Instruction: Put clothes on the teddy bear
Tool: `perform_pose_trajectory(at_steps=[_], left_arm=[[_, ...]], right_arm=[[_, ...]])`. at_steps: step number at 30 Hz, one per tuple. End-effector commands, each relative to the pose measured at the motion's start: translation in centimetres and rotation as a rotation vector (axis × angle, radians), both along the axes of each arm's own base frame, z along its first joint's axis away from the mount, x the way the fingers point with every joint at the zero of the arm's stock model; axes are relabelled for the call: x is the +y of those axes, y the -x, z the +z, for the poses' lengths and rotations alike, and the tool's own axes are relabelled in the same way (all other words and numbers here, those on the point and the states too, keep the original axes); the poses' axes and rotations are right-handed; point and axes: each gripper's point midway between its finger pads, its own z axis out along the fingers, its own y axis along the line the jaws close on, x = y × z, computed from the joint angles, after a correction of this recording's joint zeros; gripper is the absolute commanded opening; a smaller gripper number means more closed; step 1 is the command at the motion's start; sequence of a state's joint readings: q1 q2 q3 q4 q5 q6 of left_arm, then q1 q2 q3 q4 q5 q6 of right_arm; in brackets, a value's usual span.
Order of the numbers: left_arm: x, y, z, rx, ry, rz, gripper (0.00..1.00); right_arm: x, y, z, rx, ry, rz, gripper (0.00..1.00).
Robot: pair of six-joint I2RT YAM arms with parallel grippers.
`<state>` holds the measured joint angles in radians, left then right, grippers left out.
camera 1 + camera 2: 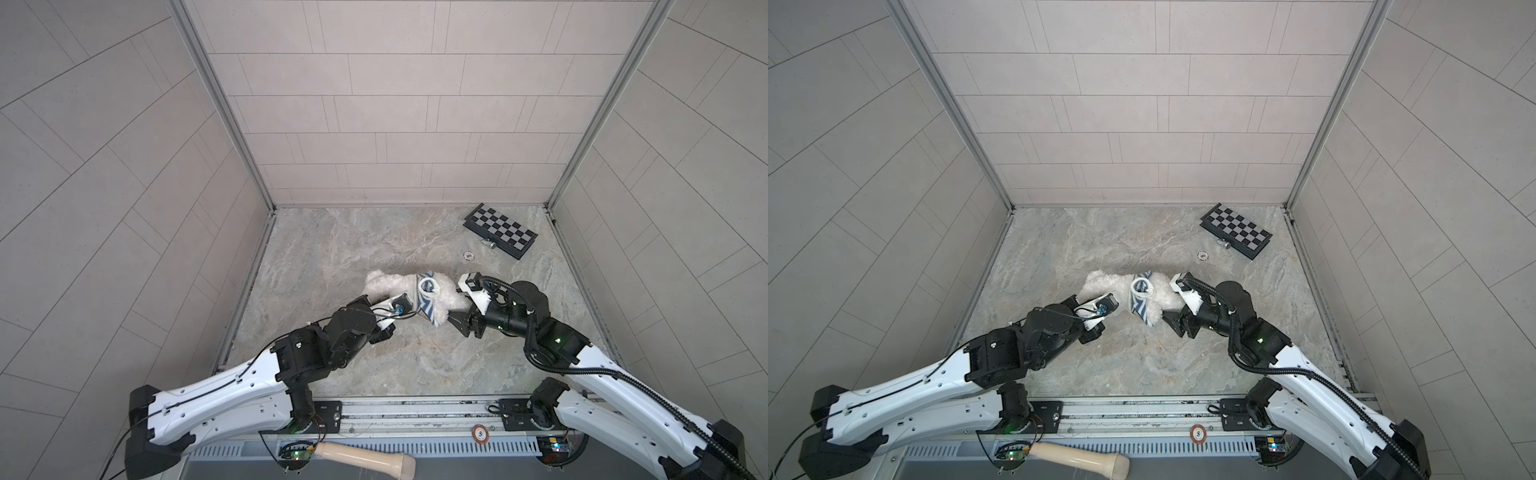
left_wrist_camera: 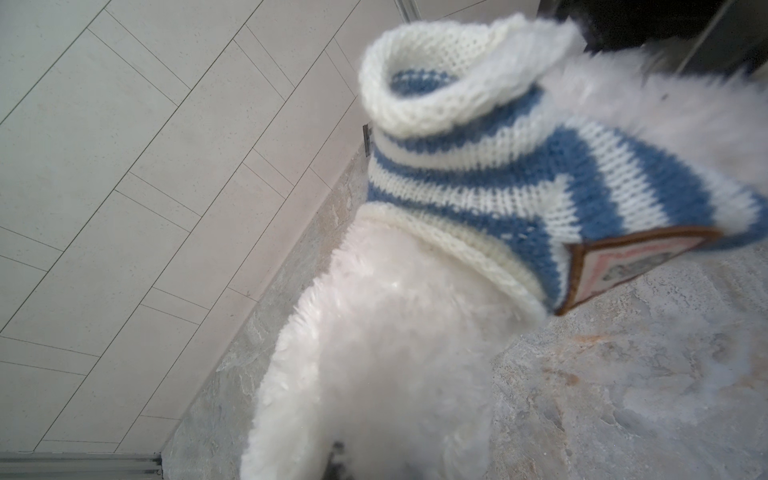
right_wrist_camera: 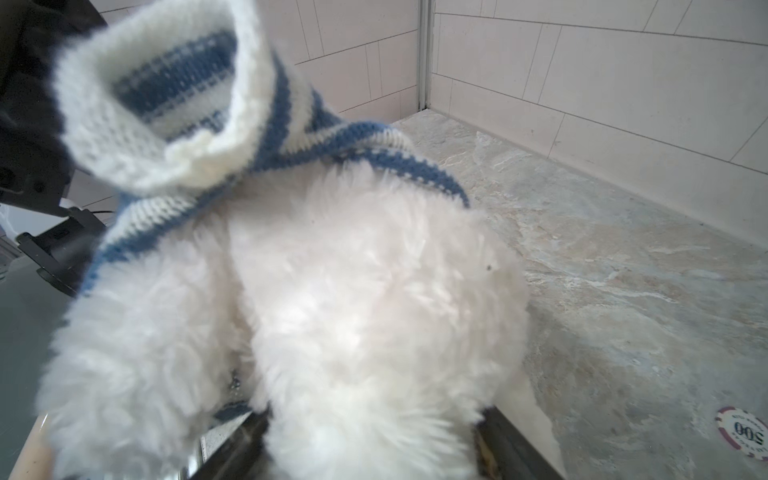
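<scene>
We see the bear (image 1: 388,286), a fluffy cream-white plush, lying stretched across the middle of the floor (image 1: 332,232) in both top views (image 1: 1105,284). A blue-and-white striped knit sweater (image 1: 428,309) is bunched around its middle, with the rolled collar gaping and bare fur on either side.

Marbled desk (image 1: 415,374): chessboard (image 1: 500,230) far right, poker chip (image 1: 468,256) near-left of it, apart; teddy bear (image 1: 395,286) ctr, contact w/ desk unclear.
</scene>
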<state>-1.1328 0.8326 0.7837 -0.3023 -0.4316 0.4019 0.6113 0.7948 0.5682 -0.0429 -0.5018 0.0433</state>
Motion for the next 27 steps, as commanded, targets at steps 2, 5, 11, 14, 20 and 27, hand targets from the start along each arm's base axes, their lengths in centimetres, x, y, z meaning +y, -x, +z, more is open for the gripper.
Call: perform_pose_trajectory(at_steps=[2, 5, 11, 14, 20, 27], left_arm=[[-0.8, -0.2, 3.2, -0.046, 0.125, -0.003, 0.00], [-1.0, -0.1, 2.9, -0.023, 0.128, -0.007, 0.00], [-2.0, -1.1, -1.3, 0.257, 0.204, 0.010, 0.36], [-1.3, -1.9, -2.9, 0.421, 0.301, 0.060, 0.61], [-0.5, -0.9, 0.0, 0.508, 0.436, 0.062, 0.69], [-0.1, -0.9, -0.9, 0.569, 0.424, 0.124, 0.61]], right_arm=[[1.2, 0.2, 1.7, -0.067, -0.051, 0.071, 0.48], [1.3, 0.3, 2.8, -0.108, -0.070, 0.077, 0.15], [-0.3, -0.7, 3.5, -0.248, -0.018, -0.096, 0.00], [-1.6, -1.6, 2.8, -0.341, 0.096, -0.248, 0.00], [-1.7, -3.0, 1.5, -0.403, 0.155, -0.368, 0.00], [-0.5, -4.4, -2.3, -0.382, 0.219, -0.385, 0.00]])
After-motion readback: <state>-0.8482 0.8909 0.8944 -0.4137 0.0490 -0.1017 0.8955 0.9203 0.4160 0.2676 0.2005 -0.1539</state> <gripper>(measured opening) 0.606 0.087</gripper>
